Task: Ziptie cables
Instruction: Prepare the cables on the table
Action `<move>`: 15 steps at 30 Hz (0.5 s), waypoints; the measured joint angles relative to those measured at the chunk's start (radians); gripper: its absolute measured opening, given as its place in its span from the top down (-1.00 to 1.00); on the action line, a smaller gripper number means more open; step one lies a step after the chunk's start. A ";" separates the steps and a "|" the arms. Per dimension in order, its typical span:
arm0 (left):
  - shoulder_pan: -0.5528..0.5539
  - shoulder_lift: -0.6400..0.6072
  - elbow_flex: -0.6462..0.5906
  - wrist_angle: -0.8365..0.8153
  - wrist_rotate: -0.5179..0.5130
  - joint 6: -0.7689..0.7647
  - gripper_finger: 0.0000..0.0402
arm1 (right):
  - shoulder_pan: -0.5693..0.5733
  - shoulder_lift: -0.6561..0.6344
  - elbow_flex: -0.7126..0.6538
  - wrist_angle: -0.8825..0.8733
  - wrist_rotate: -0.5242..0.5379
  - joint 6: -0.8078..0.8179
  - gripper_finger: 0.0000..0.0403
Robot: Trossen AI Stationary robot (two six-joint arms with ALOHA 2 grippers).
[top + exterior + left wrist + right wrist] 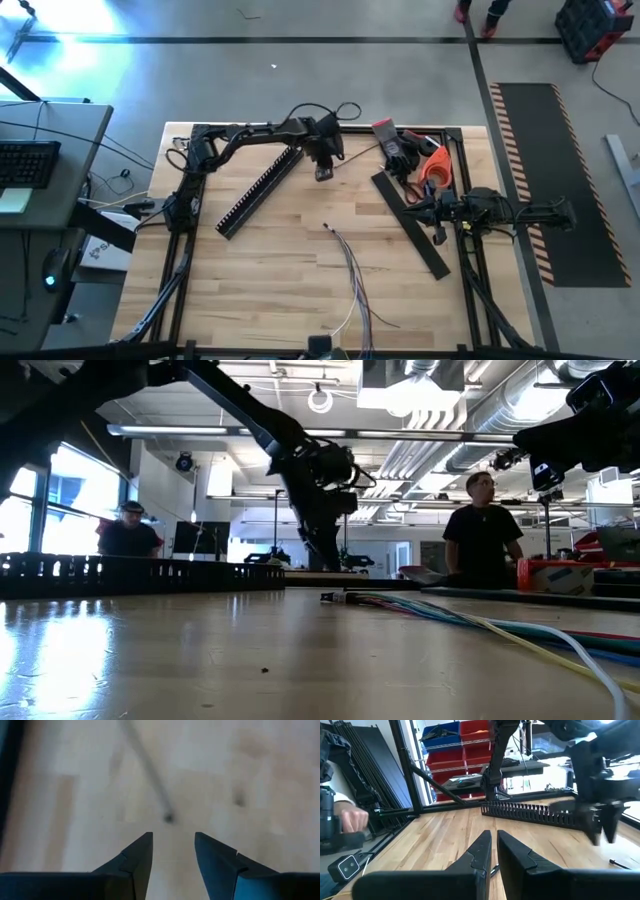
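Left claw (324,173) hangs over the far middle of the table (280,260), just past the far end of the slotted duct (262,188). Fingers (140,855) parted, nothing between them; the left wrist view shows bare wood and one thin blurred strand below.

Right claw (494,851) sits at the right edge of the table, arm parked across the frame rail. Fingers nearly together with a narrow gap, gripping nothing. It points across the table toward the duct and the left arm.

Cables (350,270) lie flat on the near middle of the table: tips bunched toward the centre, strands fanning out toward the near edge. Mostly coloured, some white. In the low view they run from mid-table out to the right foreground. Neither claw touches them; the left claw is well apart on the far side, the right claw well apart to the right.

Duct lies diagonally, far-centre down to the left-middle. A flat black strip (411,224) lies diagonally on the right side, near the right claw. Between duct and strip the wood is open, with only the cables and a thin strand in it. Far right corner is cluttered: a red-and-black tool (392,142) and an orange tool (434,166).

Two people (482,532) stand beyond the far edge; a hand (353,819) shows by the frame in the right wrist view.
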 joint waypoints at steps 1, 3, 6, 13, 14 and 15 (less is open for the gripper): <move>-0.006 0.000 0.001 -0.029 0.036 0.063 0.34 | 0.000 0.000 0.000 0.000 0.000 0.000 0.92; -0.021 0.000 0.000 -0.108 0.081 0.201 0.34 | 0.000 -0.001 0.000 0.000 0.000 0.000 0.92; -0.057 -0.002 0.000 -0.201 0.121 0.322 0.34 | 0.000 -0.001 0.000 0.000 0.000 0.000 0.92; -0.220 -0.008 -0.058 -0.294 0.099 0.459 0.34 | 0.000 -0.001 0.000 0.000 0.000 0.000 0.92; -0.241 -0.008 -0.071 -0.256 0.094 0.458 0.34 | 0.000 -0.001 0.000 0.000 0.000 0.000 0.92; -0.261 -0.008 -0.083 -0.207 0.091 0.446 0.34 | 0.000 -0.001 0.000 0.000 0.000 0.000 0.92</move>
